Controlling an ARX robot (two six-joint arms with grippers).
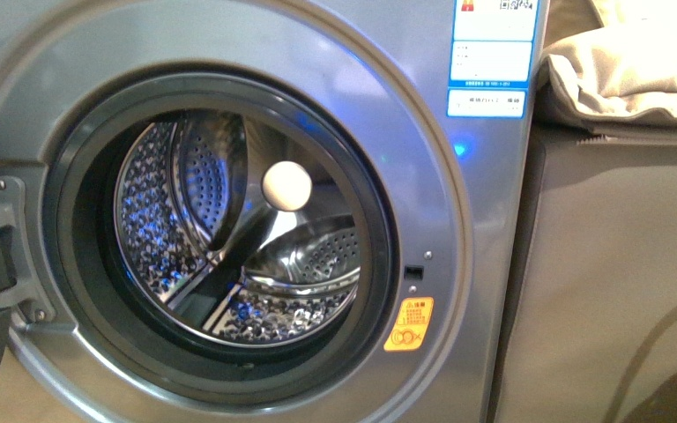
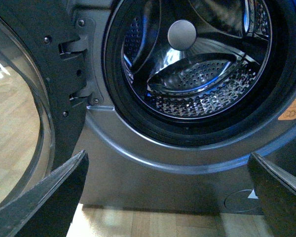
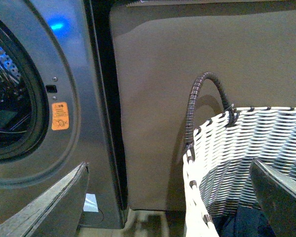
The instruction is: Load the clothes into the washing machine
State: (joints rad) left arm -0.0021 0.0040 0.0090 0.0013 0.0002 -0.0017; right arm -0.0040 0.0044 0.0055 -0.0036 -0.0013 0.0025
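Up front, body camera: large silver-grey metallic front-loading washing machine (image 1: pixel 458 229) fills the frame, round porthole open, perforated shiny steel drum (image 1: pixel 150 211) in plain sight. Yellow-orange warning sticker (image 1: pixel 408 323) sits right of the porthole, white-and-blue label (image 1: pixel 491 53) at the panel's top right. Plain grey-brown cabinet (image 1: pixel 608 264) stands just beside the machine on the right, beige cushion-like fabric (image 1: pixel 626 62) on top.

Left wrist: dark left fingers (image 2: pixel 59 197) spread wide, nothing between them, facing the drum mouth. Round glass door (image 2: pixel 19 123) stands open.

Right wrist: dark right fingers (image 3: pixel 54 202) spread, gripping nothing. White woven basket (image 3: pixel 246 128) with dark wrapped handle (image 3: pixel 195 103) is ahead of them. Dark navy-blue fabric clothes (image 3: pixel 241 222) lie inside the basket, in front of the cabinet, near the machine.
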